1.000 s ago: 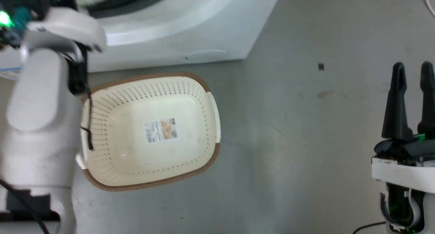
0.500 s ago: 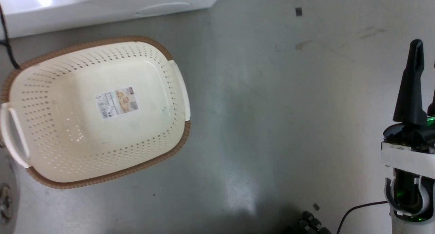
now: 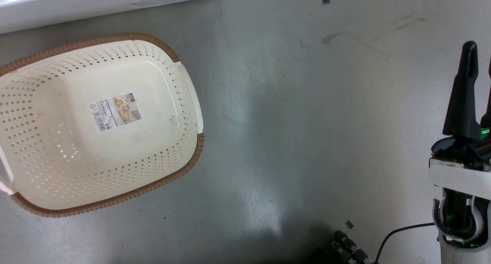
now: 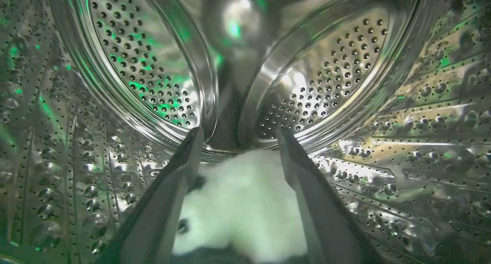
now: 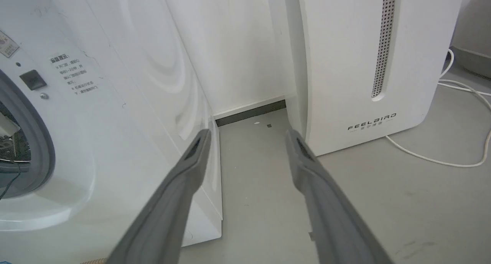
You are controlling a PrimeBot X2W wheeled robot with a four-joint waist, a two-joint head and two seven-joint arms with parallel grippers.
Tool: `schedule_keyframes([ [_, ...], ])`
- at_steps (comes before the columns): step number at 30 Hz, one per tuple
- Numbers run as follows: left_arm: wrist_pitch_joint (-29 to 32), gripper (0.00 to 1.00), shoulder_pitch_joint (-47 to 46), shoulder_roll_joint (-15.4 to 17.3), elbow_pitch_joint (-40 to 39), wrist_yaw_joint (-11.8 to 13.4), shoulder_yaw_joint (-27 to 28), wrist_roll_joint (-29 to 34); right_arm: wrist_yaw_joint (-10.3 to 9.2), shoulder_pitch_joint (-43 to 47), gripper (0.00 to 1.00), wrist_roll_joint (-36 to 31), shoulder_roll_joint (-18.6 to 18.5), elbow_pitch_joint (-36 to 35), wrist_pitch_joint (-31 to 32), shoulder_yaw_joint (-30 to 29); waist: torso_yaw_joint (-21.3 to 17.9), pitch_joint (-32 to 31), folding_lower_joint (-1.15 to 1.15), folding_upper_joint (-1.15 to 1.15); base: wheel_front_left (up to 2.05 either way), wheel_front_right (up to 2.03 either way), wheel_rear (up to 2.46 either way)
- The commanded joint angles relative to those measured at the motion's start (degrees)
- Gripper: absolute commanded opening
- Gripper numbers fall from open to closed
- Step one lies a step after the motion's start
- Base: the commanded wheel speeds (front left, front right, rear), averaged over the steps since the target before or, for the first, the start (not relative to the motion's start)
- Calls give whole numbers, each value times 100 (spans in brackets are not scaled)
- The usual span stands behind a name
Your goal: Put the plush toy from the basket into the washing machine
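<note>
Left wrist view: my left hand (image 4: 238,139), fingers (image 4: 165,202) spread, sits inside the washing machine (image 4: 337,76) drum, plush toy (image 4: 241,202) lying between them, apparently released; right hand (image 5: 245,131) likewise spread.

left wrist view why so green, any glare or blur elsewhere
Left wrist view: green light glints off the drum, and the plush toy looks washed out and soft. Head view: pale glare patch on the floor, basket sharp. Right wrist view: even, soft light on the washing machine.
</note>
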Motion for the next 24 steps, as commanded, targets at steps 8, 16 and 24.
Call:
schedule_keyframes([
  [8,-30,100,741,-142,40,5,65,-75,-4,-64,100,-207,-1,158,-25,34,200,-487,-1,0,0,0,0],
  [16,-30,100,1935,-367,-389,134,254,-131,-4,152,100,-642,-1,269,-25,196,446,-1172,-1,0,0,0,0],
  [24,-30,100,3333,-826,-1243,260,273,2,-4,489,100,-1019,-1,423,-25,201,822,-1951,-1,0,0,0,0],
])
